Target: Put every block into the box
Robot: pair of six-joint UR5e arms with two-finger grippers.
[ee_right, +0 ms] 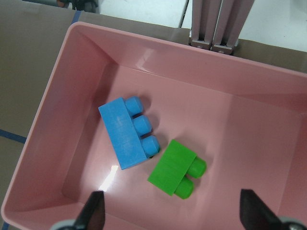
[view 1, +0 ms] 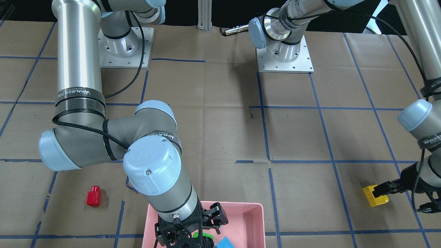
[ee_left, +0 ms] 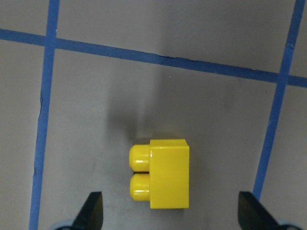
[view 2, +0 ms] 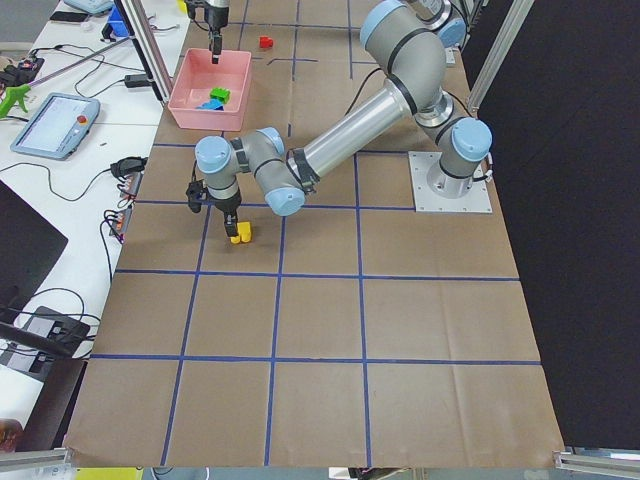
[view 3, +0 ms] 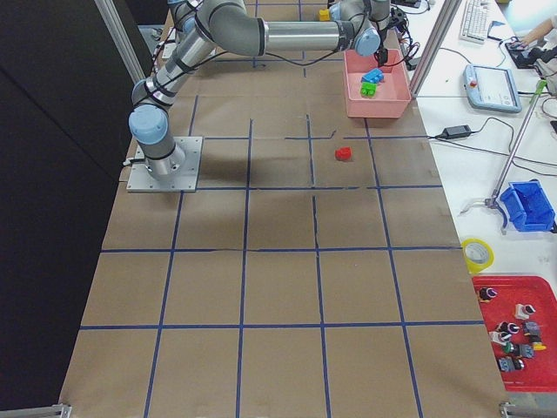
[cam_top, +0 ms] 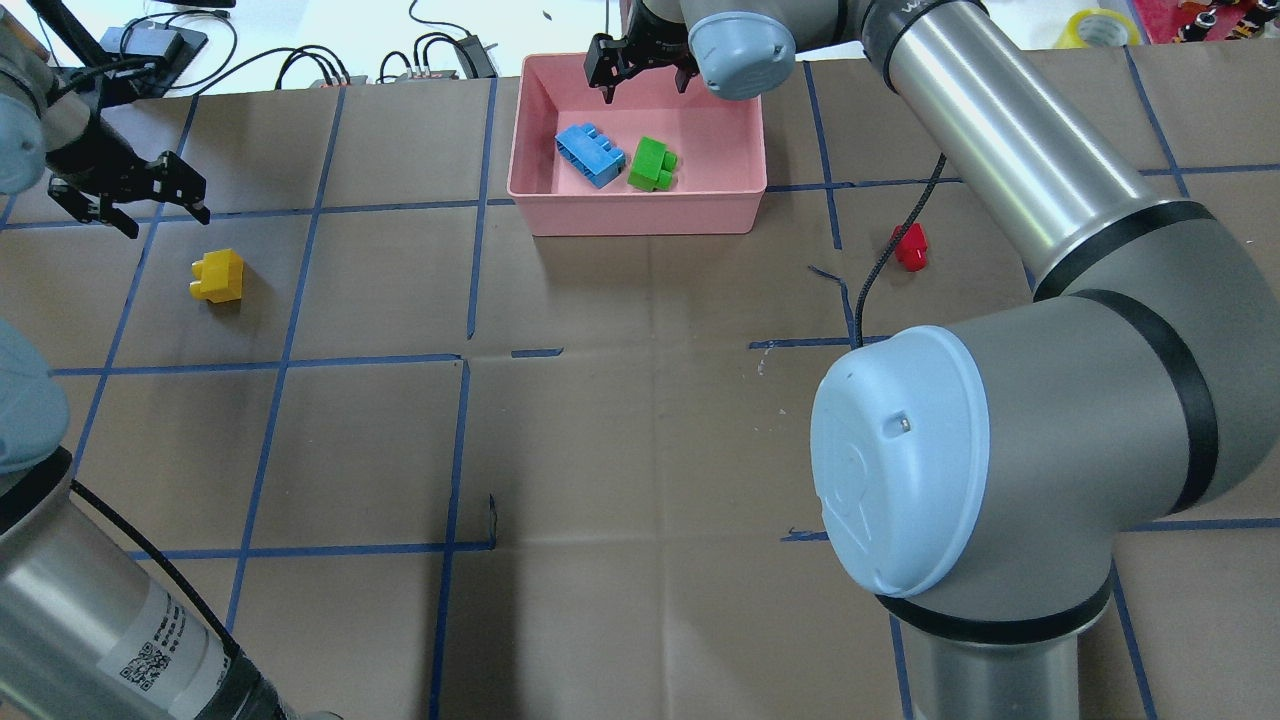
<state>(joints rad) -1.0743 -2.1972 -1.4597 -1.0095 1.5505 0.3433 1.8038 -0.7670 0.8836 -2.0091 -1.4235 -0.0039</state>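
The yellow block (ee_left: 163,173) lies on its side on the table, also seen in the overhead view (cam_top: 217,276). My left gripper (ee_left: 171,215) is open and empty, hovering above it (cam_top: 125,195). The pink box (cam_top: 640,210) holds the light blue block (cam_top: 590,154) and the green block (cam_top: 652,164) side by side; both show in the right wrist view, blue (ee_right: 127,132) and green (ee_right: 176,168). My right gripper (cam_top: 645,85) is open and empty above the box's far side. The red block (cam_top: 911,246) stands on the table to the right of the box.
The table is brown paper with a blue tape grid. The right arm's forearm and elbow (cam_top: 1000,400) span the right half of the overhead view, passing near the red block. Cables and devices lie beyond the table's far edge (cam_top: 300,60).
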